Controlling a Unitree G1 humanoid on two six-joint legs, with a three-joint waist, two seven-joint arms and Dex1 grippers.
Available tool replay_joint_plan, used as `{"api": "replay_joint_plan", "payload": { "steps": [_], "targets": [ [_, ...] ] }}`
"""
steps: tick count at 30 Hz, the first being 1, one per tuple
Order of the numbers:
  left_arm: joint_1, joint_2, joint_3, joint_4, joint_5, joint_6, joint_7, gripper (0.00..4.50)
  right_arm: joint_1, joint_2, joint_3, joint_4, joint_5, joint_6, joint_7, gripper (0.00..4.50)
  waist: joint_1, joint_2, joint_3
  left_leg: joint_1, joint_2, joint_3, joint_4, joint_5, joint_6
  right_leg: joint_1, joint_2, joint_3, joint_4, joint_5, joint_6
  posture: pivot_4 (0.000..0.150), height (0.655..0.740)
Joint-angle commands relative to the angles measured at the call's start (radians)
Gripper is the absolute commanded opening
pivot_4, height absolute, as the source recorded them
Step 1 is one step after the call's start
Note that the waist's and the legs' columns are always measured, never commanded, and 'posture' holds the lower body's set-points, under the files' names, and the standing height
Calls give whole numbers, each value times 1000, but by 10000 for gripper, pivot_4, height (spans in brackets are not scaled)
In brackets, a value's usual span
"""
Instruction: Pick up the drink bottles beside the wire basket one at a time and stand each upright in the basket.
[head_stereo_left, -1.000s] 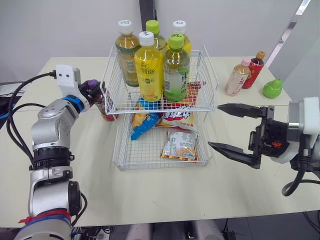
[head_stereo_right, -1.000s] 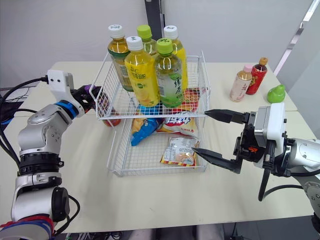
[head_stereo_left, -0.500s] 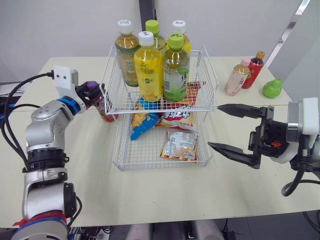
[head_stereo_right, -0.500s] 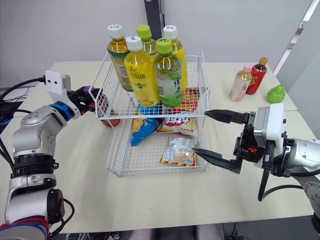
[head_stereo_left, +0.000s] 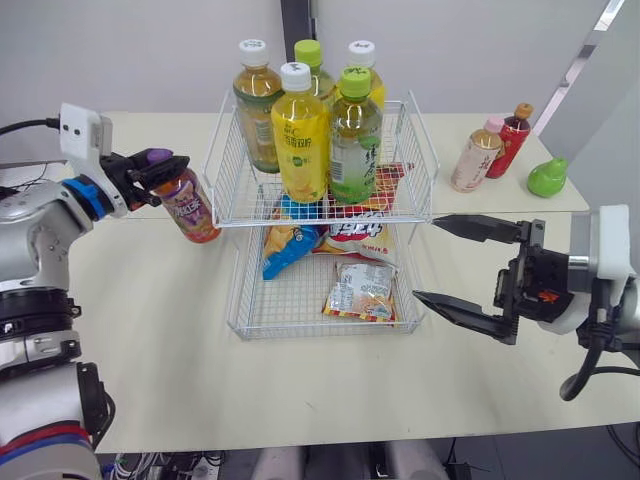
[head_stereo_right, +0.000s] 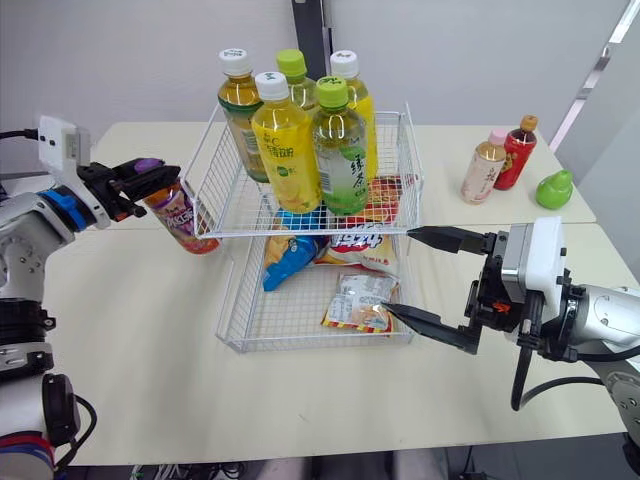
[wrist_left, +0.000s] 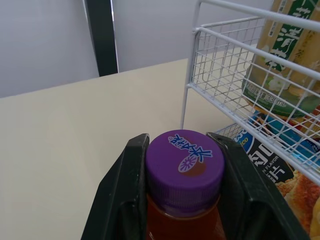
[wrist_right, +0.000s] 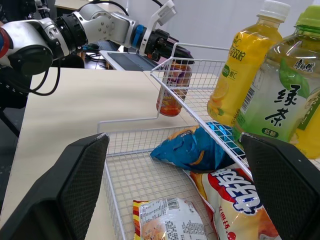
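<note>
A purple-capped bottle of reddish drink hangs tilted just left of the white two-tier wire basket, cap leaning away from it. My left gripper is shut on its neck, the fingers clamping either side of the purple cap. Its base is clear of the table. Several yellow and green bottles stand upright in the basket's upper tier. A pink-capped bottle and a red bottle stand at the back right. My right gripper is open and empty, right of the lower tier.
Snack packets lie in the basket's lower tier. A green pear-shaped object sits near the table's back right edge. Bare table spreads left of and in front of the basket.
My left arm has swung out to the left and the purple-capped bottle in it has tilted further, cap moving away from the basket. The right gripper has sunk slightly and stays open.
</note>
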Motion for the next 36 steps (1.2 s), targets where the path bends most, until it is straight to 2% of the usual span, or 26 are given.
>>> {"api": "replay_joint_plan", "payload": {
  "steps": [1, 7, 10, 12, 18, 25, 32, 36],
  "targets": [
    [-39, 82, 58, -76, -40, 23, -39, 13601, -11, 5, 3, -16, -21, -38, 8, 45000, -1, 0, 0, 0, 0, 0, 0, 0, 0, 0, 0, 0, 0, 0, 0, 1500, 7400],
    [-72, 176, 77, -86, -71, 89, -79, 13601, -33, 14, 34, 21, -55, -61, 35, 45000, -1, 0, 0, 0, 1, 0, 0, 0, 0, 0, 1, 0, 0, 0, 0, 1500, 7400],
    [-129, 243, 70, -65, -85, 139, -117, 13601, -255, 82, 220, 41, -107, 17, -61, 45000, -11, 0, 1, 0, 1, 0, 0, 0, 0, -1, 1, 0, 1, 0, 0, 1500, 7400],
    [-162, 282, 54, -55, -85, 167, -154, 13601, -321, 104, 257, 54, -125, 35, -75, 45000, -16, 0, 1, 0, 1, 0, 0, 1, -1, -2, 2, -1, 1, 0, -1, 1500, 7400],
    [-404, 370, -63, 23, -71, 249, -267, 13601, -370, 104, 248, 106, -114, 31, -25, 45000, -6, -1, 1, -3, 0, -3, -1, 1, -1, -2, 2, -3, -1, -1, -1, 1500, 7400],
    [-715, 361, -195, 150, -27, 350, -367, 13601, -384, 110, 182, 117, 37, 65, 7, 45000, -10, -1, 1, -2, 0, -3, 0, 1, -1, -2, 2, -3, 1, -1, -1, 1500, 7400],
    [-945, 274, -295, 257, 25, 422, -453, 13601, -267, 87, 135, 101, 15, 20, 72, 45000, -12, -1, 1, -3, 0, -4, 0, 1, -1, -2, 3, -3, 1, -2, -1, 1500, 7400],
    [-1009, 211, -348, 270, 55, 433, -510, 13601, -239, 86, 134, 89, 0, 10, 71, 45000, -13, -1, 1, -3, 0, -4, 0, 1, -1, -2, 2, -3, 1, -4, 3, 1500, 7400]
  ]
}}
